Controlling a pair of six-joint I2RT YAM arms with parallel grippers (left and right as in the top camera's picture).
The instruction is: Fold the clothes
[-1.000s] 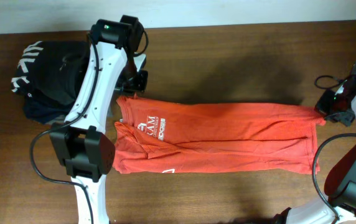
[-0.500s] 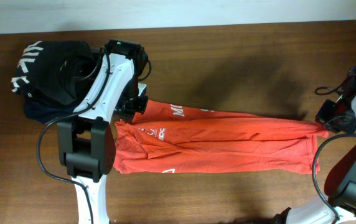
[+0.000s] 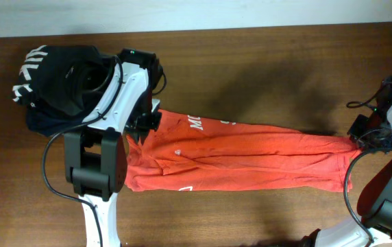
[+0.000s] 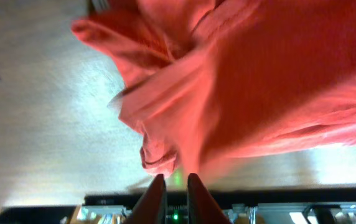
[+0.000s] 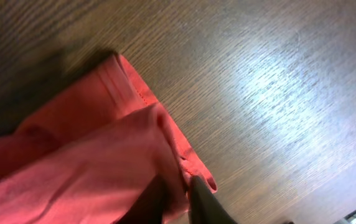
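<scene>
Nearest to the robot, the orange-red T-shirt (image 3: 251,154) lies as a long band across the middle of the surface (image 3: 251,68), from 9 o'clock to 3 o'clock in the overhead view. It has a small white logo patch (image 3: 186,186) near its close edge and white lettering (image 3: 196,125) on the far edge, which is turned over. At the 9 o'clock end the left claw (image 4: 176,182) stands at the bunched corner. Its own camera shows the fingers narrow, with a thin empty gap and the cloth just past the tips, so I judge that it does not hold the shirt. At the 3 o'clock end the right claw (image 5: 181,196) is at the hem corner; the cloth is between and behind the fingers, and I cannot tell if it grips or only touches. The danger, in my opinion, is an uneven release: if one end is free and the other is caught on a finger, a rising arm would drag the band and spoil the fold. The crumpled left corner may also leave wrinkles. Farther, at 10 o'clock, a black garment with white letters (image 3: 52,75) rests on a navy garment (image 3: 45,122), just beside the left arm (image 3: 114,89), and a swing toward 9 o'clock could push this pile. At 2 o'clock a black cable (image 3: 360,88) hangs near the right arm and could snag.
</scene>
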